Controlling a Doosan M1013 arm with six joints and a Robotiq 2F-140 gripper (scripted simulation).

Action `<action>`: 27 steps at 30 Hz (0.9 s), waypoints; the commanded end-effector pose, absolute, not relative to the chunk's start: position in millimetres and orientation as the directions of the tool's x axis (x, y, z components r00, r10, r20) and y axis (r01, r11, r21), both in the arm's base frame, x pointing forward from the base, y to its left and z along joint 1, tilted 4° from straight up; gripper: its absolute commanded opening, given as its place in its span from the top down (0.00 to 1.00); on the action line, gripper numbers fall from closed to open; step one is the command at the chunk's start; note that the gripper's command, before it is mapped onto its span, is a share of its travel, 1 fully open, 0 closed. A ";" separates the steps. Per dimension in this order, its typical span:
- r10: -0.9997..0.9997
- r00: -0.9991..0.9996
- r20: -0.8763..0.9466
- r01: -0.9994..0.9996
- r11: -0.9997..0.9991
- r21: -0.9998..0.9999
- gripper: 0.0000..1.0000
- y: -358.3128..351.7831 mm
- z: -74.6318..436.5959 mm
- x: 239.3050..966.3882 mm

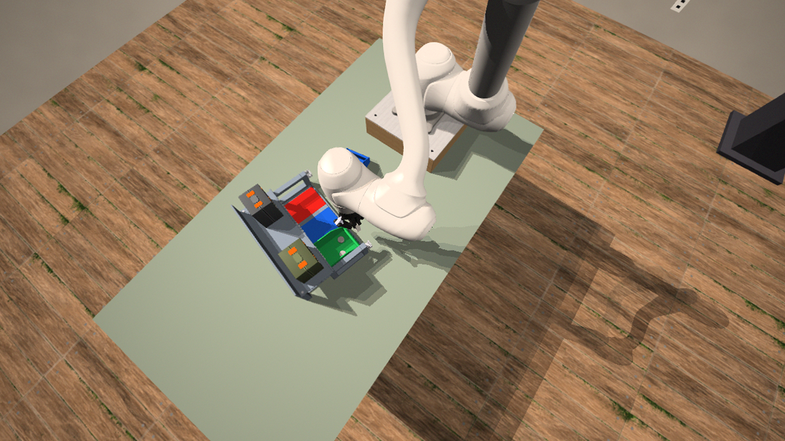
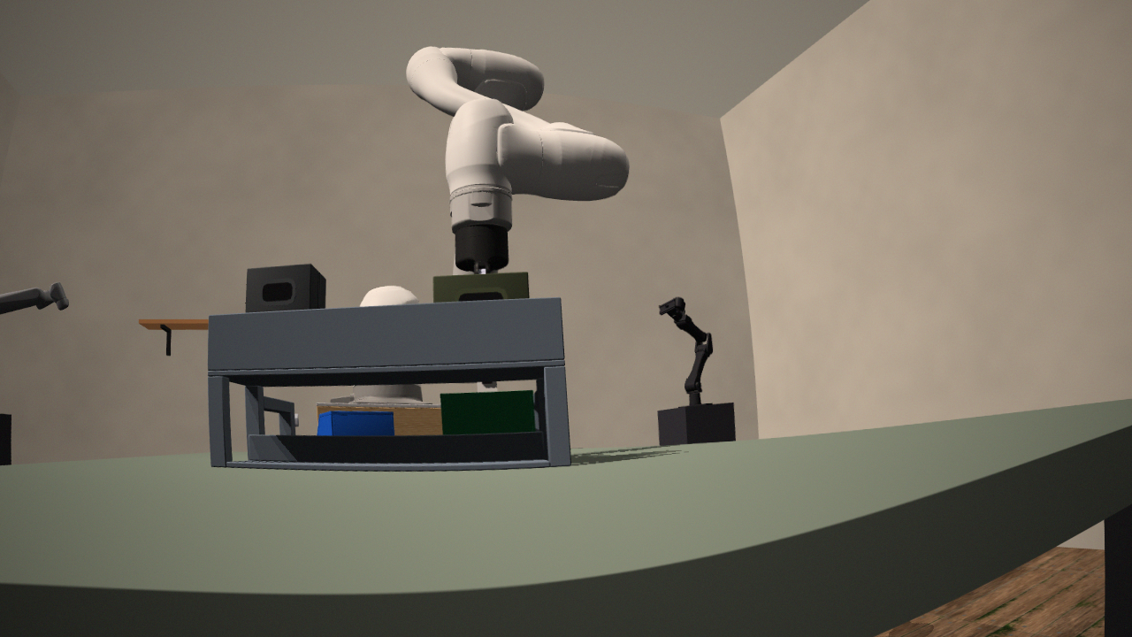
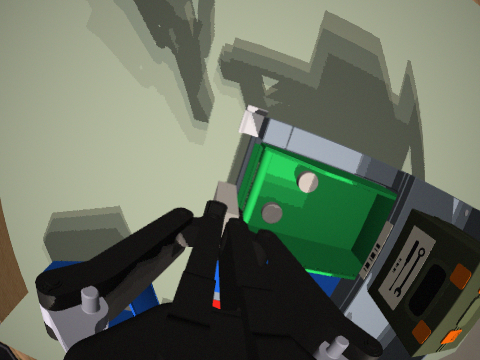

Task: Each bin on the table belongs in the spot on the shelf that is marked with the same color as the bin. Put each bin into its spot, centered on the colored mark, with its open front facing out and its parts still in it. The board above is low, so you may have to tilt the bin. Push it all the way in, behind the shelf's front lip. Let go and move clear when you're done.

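Bin [image 1: 333, 257] [image 2: 487, 412] [image 3: 330, 220] w/ parts on shelf [image 1: 339, 272] [image 2: 386, 336] [image 3: 320, 147]

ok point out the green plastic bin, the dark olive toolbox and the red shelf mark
green plastic bin [image 1: 333, 250] [image 2: 487, 413] [image 3: 325, 215]: top, wrist, inner floor; exterior, back
dark olive toolbox [image 1: 309, 270] [image 2: 480, 283] [image 3: 402, 265]: all views, side
red shelf mark [image 1: 306, 203]: top, middle

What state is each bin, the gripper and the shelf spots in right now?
Green bin: on the shelf, parts inside.
Blue bin: on the table, off the shelf.
Gripper: shut, holding nothing.
Red spot: no bin.
Blue spot: no bin.
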State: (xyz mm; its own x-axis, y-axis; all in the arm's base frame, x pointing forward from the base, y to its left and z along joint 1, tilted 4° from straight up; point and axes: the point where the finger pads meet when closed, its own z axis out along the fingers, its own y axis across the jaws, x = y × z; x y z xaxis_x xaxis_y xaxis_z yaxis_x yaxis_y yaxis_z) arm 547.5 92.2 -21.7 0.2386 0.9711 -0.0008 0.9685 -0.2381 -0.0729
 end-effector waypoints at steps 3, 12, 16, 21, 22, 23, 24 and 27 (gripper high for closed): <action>0.970 0.242 -0.002 0.968 -0.242 -0.068 0.90 91.8 -2.8 552.3; 0.970 0.242 -0.002 0.968 -0.242 -0.068 0.90 91.7 6.8 553.0; 0.970 0.242 -0.002 0.968 -0.242 -0.068 0.90 91.7 6.8 553.0; 0.970 0.242 -0.002 0.968 -0.242 -0.068 0.90 91.7 6.8 553.0; 0.970 0.242 -0.002 0.968 -0.242 -0.068 0.90 91.7 6.8 553.0; 0.970 0.242 -0.002 0.968 -0.242 -0.068 0.90 91.7 6.8 553.0; 0.970 0.242 -0.002 0.968 -0.242 -0.068 0.90 91.7 6.8 553.0; 0.970 0.242 -0.002 0.968 -0.242 -0.068 0.90 91.7 6.8 553.0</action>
State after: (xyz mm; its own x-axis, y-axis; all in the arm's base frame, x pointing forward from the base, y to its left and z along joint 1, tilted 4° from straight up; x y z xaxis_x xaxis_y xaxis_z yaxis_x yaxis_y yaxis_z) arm 548.4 92.2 2.7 0.2370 0.9715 -0.0013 0.9688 -0.2364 -0.0743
